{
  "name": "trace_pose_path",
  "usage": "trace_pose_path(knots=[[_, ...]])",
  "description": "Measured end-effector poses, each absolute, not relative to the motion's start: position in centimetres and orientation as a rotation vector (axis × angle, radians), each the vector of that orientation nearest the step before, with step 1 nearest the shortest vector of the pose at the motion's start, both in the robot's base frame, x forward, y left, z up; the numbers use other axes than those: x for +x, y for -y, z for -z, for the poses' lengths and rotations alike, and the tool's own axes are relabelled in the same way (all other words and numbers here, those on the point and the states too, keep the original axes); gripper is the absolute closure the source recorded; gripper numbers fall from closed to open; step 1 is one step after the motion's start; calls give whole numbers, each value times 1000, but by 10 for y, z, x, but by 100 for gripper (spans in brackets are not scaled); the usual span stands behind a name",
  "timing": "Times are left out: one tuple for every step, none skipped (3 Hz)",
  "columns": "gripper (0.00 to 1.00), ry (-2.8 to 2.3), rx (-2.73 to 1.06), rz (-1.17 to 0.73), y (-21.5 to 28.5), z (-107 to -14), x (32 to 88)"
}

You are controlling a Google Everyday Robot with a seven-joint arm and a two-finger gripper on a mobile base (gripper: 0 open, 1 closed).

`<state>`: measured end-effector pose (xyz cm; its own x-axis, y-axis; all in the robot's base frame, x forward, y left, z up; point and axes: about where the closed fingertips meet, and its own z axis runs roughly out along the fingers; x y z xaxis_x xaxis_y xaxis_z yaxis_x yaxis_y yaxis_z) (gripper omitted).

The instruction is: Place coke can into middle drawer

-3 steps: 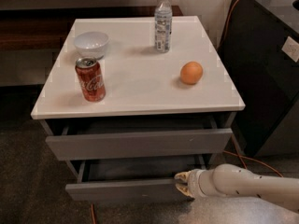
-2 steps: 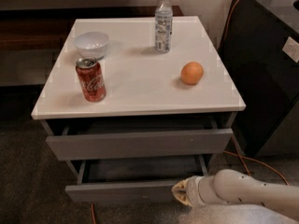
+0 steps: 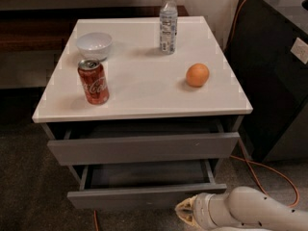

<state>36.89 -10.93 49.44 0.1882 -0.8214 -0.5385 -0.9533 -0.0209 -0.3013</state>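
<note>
The coke can (image 3: 93, 81), red with white script, stands upright at the front left of the white cabinet top (image 3: 144, 100). Under the top, the upper grey drawer (image 3: 144, 148) is slightly ajar. Below it the middle drawer (image 3: 144, 197) is pulled out further, and its grey tray looks empty. My gripper (image 3: 186, 211) is low at the frame's bottom, just in front of and below the middle drawer's front, right of centre. It is far from the can and holds nothing that I can see.
A white bowl (image 3: 94, 44) sits behind the can. A clear water bottle (image 3: 168, 22) stands at the back and an orange (image 3: 197, 75) lies at the right. A dark cabinet (image 3: 274, 71) stands to the right, with an orange cable (image 3: 269, 170) on the carpet.
My gripper has moved slightly up and back from the middle drawer's front, toward the frame's bottom. The can, bowl, bottle and orange have stayed put.
</note>
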Motion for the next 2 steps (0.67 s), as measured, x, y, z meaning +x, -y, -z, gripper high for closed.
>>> trace_pose_path(knots=[[100,-1662,-1840,-252,111,-505,384],[100,-1679,-1812,-180,119,-508,414]])
